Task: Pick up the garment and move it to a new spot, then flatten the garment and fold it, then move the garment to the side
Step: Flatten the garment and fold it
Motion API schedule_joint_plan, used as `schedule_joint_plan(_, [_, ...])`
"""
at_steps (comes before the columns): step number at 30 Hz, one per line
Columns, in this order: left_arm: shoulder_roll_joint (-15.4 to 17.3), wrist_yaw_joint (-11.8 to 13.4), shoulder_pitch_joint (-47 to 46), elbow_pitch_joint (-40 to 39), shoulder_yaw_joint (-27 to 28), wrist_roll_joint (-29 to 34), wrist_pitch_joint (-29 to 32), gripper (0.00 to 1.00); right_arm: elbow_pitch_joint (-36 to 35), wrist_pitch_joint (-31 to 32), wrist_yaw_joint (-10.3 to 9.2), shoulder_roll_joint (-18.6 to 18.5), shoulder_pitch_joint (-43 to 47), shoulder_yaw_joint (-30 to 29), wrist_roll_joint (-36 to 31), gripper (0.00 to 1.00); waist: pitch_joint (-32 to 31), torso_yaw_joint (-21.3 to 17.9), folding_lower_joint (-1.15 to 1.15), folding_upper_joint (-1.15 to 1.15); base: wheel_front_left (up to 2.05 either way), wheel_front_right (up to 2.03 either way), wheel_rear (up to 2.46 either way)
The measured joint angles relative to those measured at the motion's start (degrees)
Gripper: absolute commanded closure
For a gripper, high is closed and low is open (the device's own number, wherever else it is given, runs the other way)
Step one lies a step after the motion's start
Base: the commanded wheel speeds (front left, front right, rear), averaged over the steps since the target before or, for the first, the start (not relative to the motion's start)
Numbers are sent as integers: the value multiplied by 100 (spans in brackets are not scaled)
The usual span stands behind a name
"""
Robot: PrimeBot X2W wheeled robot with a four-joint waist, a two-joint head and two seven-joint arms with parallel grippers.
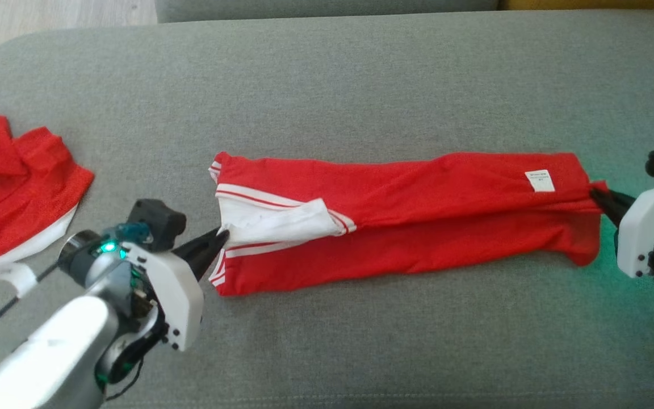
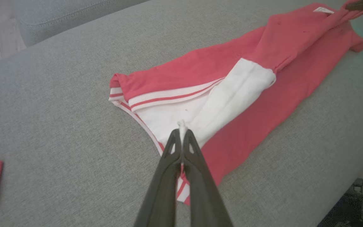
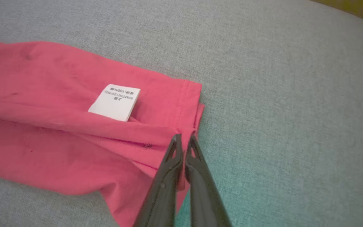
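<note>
Head view: your left gripper (image 1: 222, 234) and right gripper (image 1: 595, 195) each clamp an end of the garment (image 1: 418, 227) lying on the sofa (image 1: 361, 85); folding appears in hand, needing one end carried squarely over the other.

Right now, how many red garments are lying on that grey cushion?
2. The long garment lies stretched across the cushion, its ends pinched by the left gripper and the right gripper. A crumpled garment sits at the left edge, partly out of frame.

The shirt (image 1: 418, 227) lies lengthwise on the sofa cushion (image 1: 327, 85), with the left tool (image 1: 222, 234) at its left end and the right tool (image 1: 596, 196) at its right end. A second garment (image 1: 15, 193) lies well to the left.
</note>
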Motion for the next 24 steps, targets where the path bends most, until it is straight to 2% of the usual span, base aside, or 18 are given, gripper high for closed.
schedule_joint_plan(1, [-3,25,0,12,-33,44,-8,100,-1,45,0,1,4,18,29,0,-6,-8,0,0,0,0,0])
schedule_joint_plan(2, [-2,29,3,35,-98,110,-8,100,0,100,0,7,9,18,62,0,-11,-21,0,0,0,0,0])
schedule_joint_plan(3, [-2,29,24,69,-152,170,-8,82,5,167,0,9,18,20,113,0,-19,-34,0,0,0,0,0])
schedule_joint_plan(4, [-10,35,66,103,-190,218,-11,51,18,250,0,7,35,23,156,0,-28,-45,0,0,0,0,0])
schedule_joint_plan(5, [-22,81,120,154,-223,261,-43,0,31,293,0,3,52,44,168,0,-37,-54,0,0,0,0,0])
schedule_joint_plan(7, [-45,232,211,250,-235,357,-179,0,88,216,0,0,58,82,30,0,-56,-68,0,0,0,0,0])
schedule_joint_plan(12, [-169,722,201,546,67,581,-846,0,223,-303,0,131,24,-336,99,0,-156,-100,0,0,0,0,0])
schedule_joint_plan(18, [-709,1283,201,681,791,321,-2043,0,312,-1182,0,602,-23,-879,79,0,-339,-113,0,0,0,0,0])
schedule_joint_plan(21, [-1031,1419,214,681,1241,-16,-2635,0,300,-1659,0,818,38,-1150,77,0,-434,-122,0,0,0,0,0])
schedule_joint_plan(24, [-1321,1460,337,605,1639,-182,-2871,0,271,-1978,0,1017,258,-1397,35,0,-522,-137,0,0,0,0,0])
